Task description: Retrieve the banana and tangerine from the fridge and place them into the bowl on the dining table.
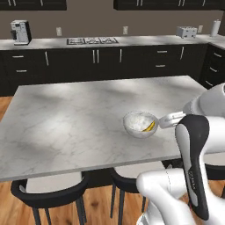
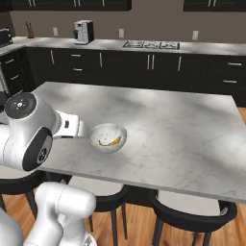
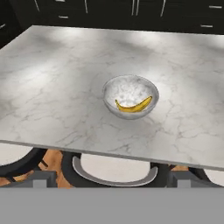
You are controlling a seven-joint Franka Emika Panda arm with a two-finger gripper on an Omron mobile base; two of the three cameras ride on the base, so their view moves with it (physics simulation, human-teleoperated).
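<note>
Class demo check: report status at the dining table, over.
Gripper open, empty. Banana lies in bowl on dining table. No tangerine in bowl. Nothing blocking it.

A wide marble dining table (image 1: 66, 123) lies bare across nearly its whole top, leaving open room on every side of the single object on it. That object, a white bowl (image 1: 137, 121), sits near the table's front edge with a banana (image 1: 150, 127) lying inside. Dark chairs (image 1: 50, 193) are tucked under the front edge. A dark kitchen counter (image 1: 110, 55) stands well behind the table.
</note>
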